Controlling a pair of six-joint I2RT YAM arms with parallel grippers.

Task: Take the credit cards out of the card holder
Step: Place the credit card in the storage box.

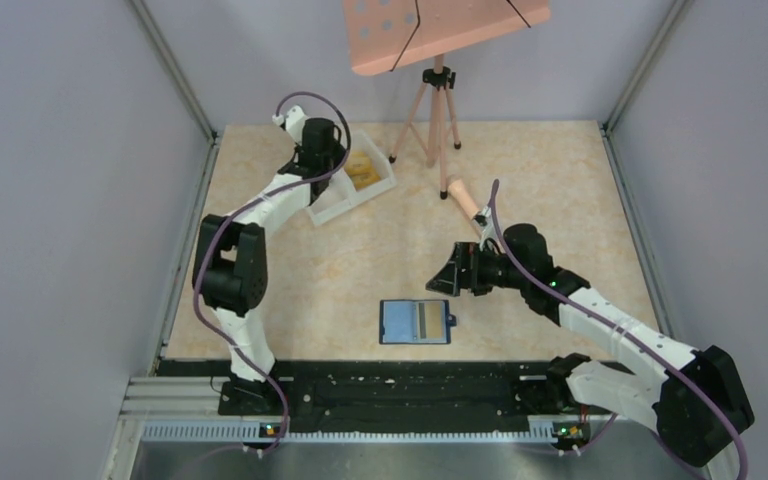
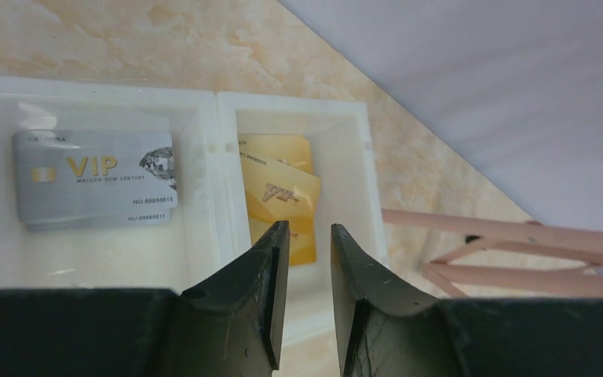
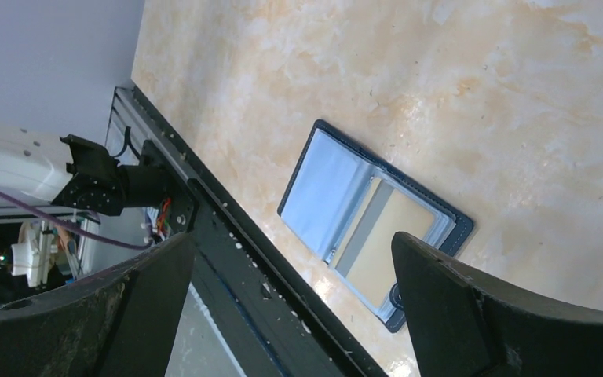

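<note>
The blue card holder (image 1: pixel 417 322) lies open on the table near the front edge. In the right wrist view the card holder (image 3: pixel 338 188) shows a tan-yellow credit card (image 3: pixel 389 247) in its slot side. My right gripper (image 3: pixel 294 239) hangs open above and behind it, holding nothing. My left gripper (image 2: pixel 310 232) hovers over the white tray (image 2: pixel 217 157) at the back left, its fingers a small gap apart with nothing between them. Grey-silver credit cards (image 2: pixel 94 188) lie in the tray's left compartment and yellow credit cards (image 2: pixel 283 192) in its right one.
A pink tripod (image 1: pixel 438 115) carrying a pink board (image 1: pixel 440 30) stands at the back. A pink handle (image 1: pixel 465 197) lies on the table behind the right arm. A black rail (image 1: pixel 400 385) runs along the near edge. Grey walls close in both sides.
</note>
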